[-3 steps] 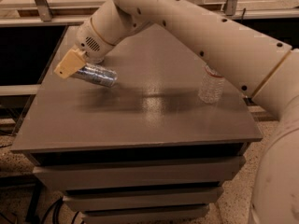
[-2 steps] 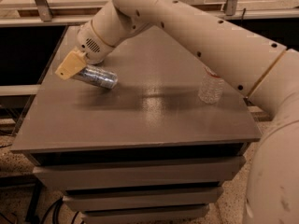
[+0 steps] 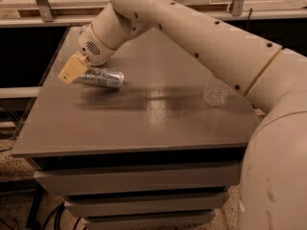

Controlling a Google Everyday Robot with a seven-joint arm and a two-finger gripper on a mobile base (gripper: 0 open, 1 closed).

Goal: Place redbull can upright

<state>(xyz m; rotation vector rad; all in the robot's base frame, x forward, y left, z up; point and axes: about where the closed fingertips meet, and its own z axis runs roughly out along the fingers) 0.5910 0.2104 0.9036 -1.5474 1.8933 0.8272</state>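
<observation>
Camera view shows me the slim, shiny silver-and-blue metal redbull can [image 3: 103,78] lying on its side over the left rear part of the flat grey-brown table top [image 3: 144,123]. Its long axis is roughly level, running left to right with the right end dipping slightly. The can's left end sits in the tan, blocky two-finger gripper [image 3: 73,71], whose jaws are opening to release it. A soft shadow lies on the table under the can. The smooth cream arm [image 3: 201,37] sweeps in from the table's right. Near the table's right edge stands a clear ribbed plastic bottle [image 3: 216,91]; I cannot tell its contents.
</observation>
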